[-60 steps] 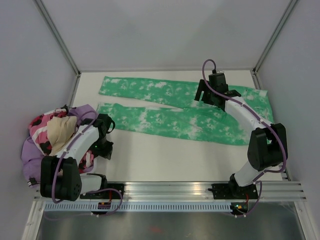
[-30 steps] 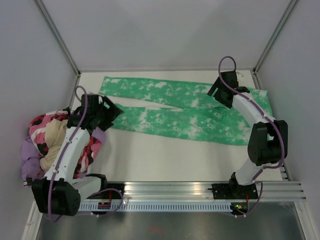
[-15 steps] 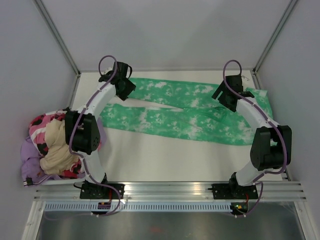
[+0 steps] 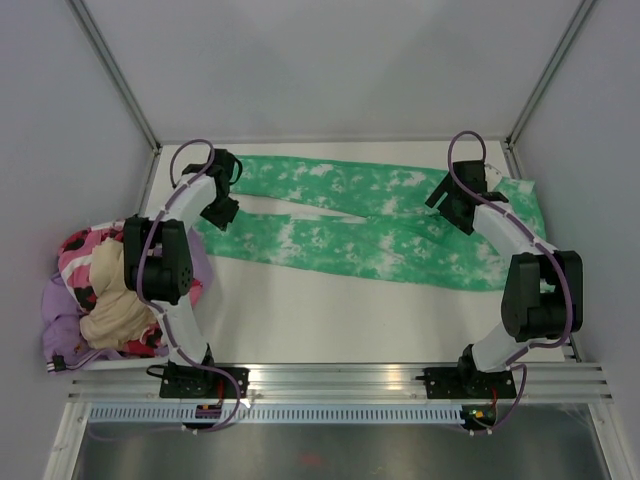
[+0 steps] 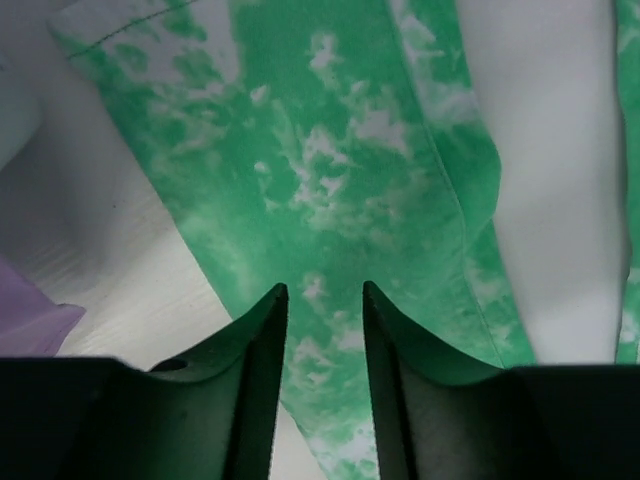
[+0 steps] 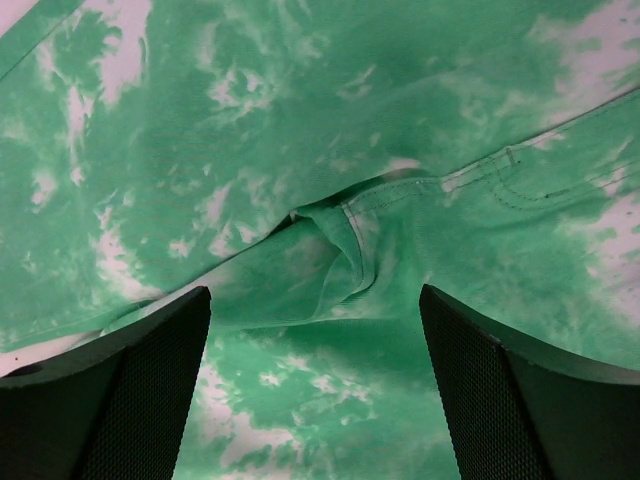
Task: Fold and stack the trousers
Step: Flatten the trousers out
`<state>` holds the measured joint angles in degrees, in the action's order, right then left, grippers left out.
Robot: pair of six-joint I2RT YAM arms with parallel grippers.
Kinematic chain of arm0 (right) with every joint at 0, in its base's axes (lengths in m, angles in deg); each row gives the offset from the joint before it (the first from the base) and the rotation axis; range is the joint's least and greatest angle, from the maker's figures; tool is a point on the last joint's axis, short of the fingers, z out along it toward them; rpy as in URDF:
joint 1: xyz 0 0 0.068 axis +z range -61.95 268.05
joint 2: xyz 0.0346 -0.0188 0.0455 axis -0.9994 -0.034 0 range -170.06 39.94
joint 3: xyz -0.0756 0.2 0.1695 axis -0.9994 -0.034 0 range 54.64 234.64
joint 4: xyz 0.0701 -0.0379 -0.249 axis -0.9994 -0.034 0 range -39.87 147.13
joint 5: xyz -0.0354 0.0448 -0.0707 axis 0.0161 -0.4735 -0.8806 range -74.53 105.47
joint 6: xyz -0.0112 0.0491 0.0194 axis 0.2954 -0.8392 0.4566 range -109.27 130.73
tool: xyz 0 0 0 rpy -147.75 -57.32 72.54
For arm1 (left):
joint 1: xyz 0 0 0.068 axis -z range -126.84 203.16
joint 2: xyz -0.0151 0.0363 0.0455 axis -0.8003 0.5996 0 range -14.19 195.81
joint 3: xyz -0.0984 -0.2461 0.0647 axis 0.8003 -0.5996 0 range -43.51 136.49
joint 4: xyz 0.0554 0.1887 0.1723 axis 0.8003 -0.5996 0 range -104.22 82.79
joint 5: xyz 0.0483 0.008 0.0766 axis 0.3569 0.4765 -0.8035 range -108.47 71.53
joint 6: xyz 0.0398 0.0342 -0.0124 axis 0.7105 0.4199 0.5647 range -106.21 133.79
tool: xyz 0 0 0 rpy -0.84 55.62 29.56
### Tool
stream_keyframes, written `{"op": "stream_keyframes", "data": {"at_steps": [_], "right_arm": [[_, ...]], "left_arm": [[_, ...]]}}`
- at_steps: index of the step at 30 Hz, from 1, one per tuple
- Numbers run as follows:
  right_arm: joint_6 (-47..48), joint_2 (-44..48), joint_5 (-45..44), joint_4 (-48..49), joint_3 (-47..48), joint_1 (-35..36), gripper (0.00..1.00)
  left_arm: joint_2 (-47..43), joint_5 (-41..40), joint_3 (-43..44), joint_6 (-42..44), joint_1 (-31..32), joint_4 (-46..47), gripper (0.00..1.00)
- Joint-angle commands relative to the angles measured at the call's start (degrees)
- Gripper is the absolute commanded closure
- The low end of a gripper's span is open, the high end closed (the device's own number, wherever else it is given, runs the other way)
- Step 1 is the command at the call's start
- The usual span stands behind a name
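The green and white mottled trousers lie flat across the far part of the table, legs pointing left and waist at the right. My left gripper hovers over the end of the near leg. Its jaws stand narrowly apart, and the fabric shows below the gap with nothing pinched. My right gripper hangs above the crotch, where a raised fold of seam sits. Its fingers are wide open and hold nothing.
A heap of other clothes, pink, black, beige and purple, lies at the table's left edge beside the left arm; a purple corner shows in the left wrist view. Grey walls close in the back and sides. A metal rail runs along the front.
My left arm has swung from the clothes heap out to the leg ends, then come back onto the near leg, its jaws narrowing. My right gripper has shifted slightly right to the crotch.
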<state>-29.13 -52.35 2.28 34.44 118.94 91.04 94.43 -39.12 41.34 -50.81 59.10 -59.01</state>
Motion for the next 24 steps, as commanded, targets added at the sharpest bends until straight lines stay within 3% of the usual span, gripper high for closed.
{"op": "stream_keyframes", "data": {"at_steps": [1,2,5,9,16,20,22,23,24], "right_arm": [[-1.45,2.2,-1.04,1.25,0.13,-0.35,0.08],[-1.71,2.12,-1.31,0.82,0.13,-0.96,0.08],[-4.34,2.38,0.0,-0.24,-0.22,-3.32,0.08],[-6.46,4.57,0.89,-2.79,-2.41,-8.51,0.08],[-5.15,8.62,-8.51,-3.76,-4.26,-9.75,0.08],[2.56,4.24,-5.55,5.1,0.01,-10.54,0.1],[8.64,-1.64,-3.42,7.04,3.89,-10.54,0.17],[10.13,-6.01,-4.55,7.14,8.09,-10.46,0.4],[11.54,-8.23,-6.04,6.62,10.39,-10.45,0.54]], "left_arm": [[2.2,-0.1,3.11,3.16,0.04,4.86,0.63],[3.17,-0.19,3.73,3.77,0.04,4.16,0.74],[5.72,-0.36,4.35,4.65,-0.04,4.59,0.79],[6.61,-0.8,2.51,4.75,-1.79,4.86,0.79],[6.35,2.52,2.24,11.13,-3.65,7.83,0.79],[2.14,9.55,4.52,18.62,-3.39,16.43,0.79],[1.68,14.48,6.97,22.14,-3.3,23.82,0.8],[2.55,15.8,7.94,22.93,-3.12,26.02,0.85],[3.43,16.77,9.08,22.94,-3.03,29.0,0.97]]}}
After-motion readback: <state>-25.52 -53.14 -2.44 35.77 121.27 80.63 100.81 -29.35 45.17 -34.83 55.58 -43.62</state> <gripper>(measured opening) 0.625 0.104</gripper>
